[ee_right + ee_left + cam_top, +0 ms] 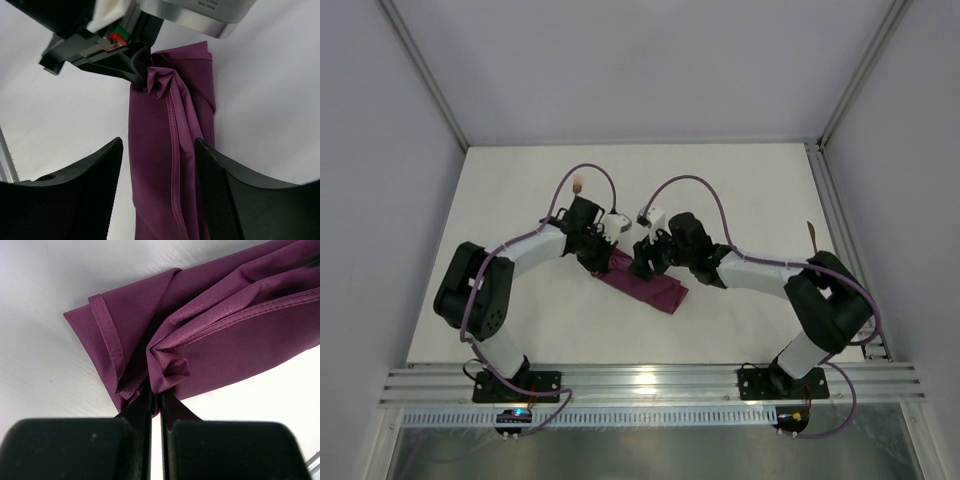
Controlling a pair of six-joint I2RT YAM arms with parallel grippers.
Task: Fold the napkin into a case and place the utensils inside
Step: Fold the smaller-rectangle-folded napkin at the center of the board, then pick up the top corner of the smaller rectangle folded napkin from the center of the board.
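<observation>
Your left gripper [156, 396] is clamped tight on a bunched corner of the folded napkin [240, 350]. Your right gripper [157, 147] stands wide open astride it, holding nothing.

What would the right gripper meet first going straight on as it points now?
Probably the folded napkin, straddled by the open right gripper; just beyond, the left gripper pinches its bunched end. Depth is unclear.
</observation>
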